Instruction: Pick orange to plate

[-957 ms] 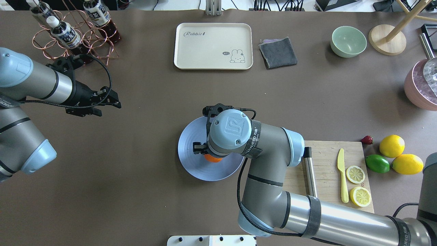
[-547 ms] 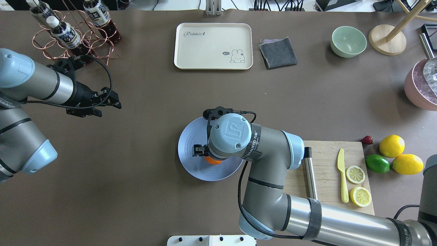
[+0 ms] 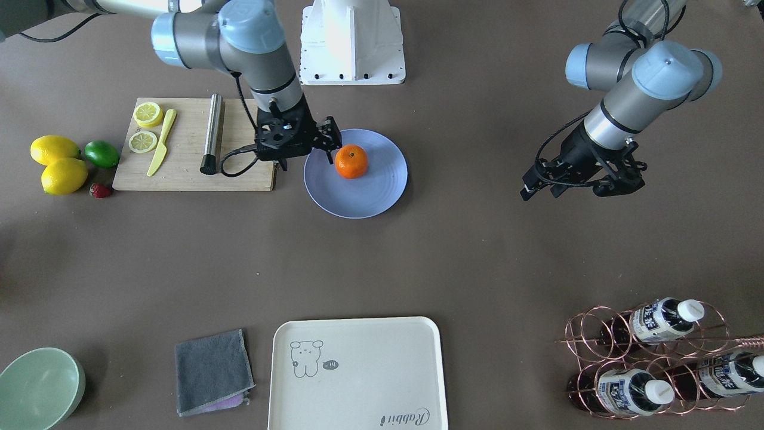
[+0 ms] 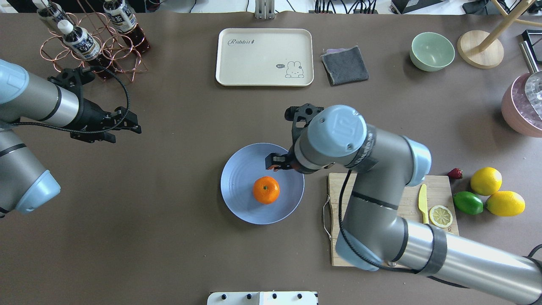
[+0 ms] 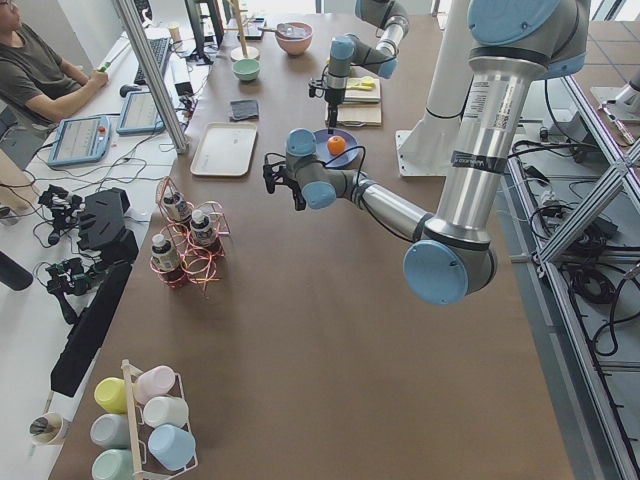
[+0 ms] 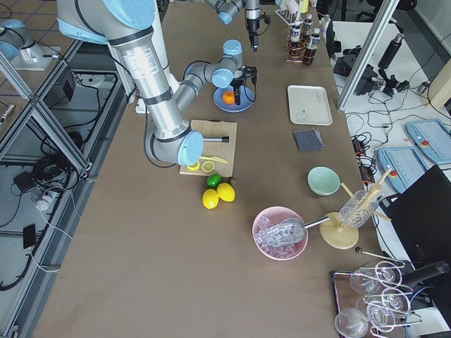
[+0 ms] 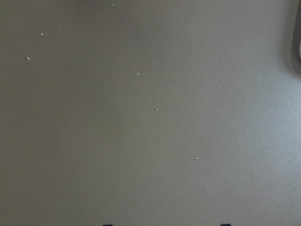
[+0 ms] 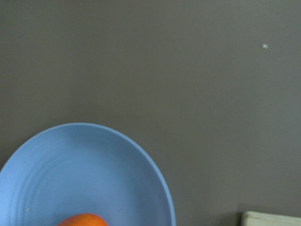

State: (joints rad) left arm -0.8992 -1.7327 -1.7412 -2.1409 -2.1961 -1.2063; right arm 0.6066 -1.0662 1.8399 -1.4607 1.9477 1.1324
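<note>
The orange (image 4: 266, 190) lies free on the periwinkle-blue plate (image 4: 239, 178), slightly right of the plate's middle. It shows the same way in the front view, as orange (image 3: 351, 162) on plate (image 3: 370, 197). My right gripper (image 4: 276, 162) hovers open over the plate's far right rim, apart from the fruit and with nothing between its fingers. The right wrist view catches the plate (image 8: 84, 174) and only the top of the orange (image 8: 82, 220). Far to the left, my left gripper (image 4: 129, 123) hangs open and empty over bare table.
A cutting board (image 4: 406, 186) with a yellow knife and lemon slices lies right of the plate, partly under my right arm. Lemons (image 4: 485, 181) and a lime (image 4: 468, 203) sit beyond it. A cream tray (image 4: 264, 57), grey cloth (image 4: 345, 65), green bowl (image 4: 432, 51) and bottle rack (image 4: 91, 38) line the far edge.
My right gripper let go of the orange, rose and drew back toward the plate's far right rim. The orange now lies uncovered on the plate. My left arm shifted slightly left.
</note>
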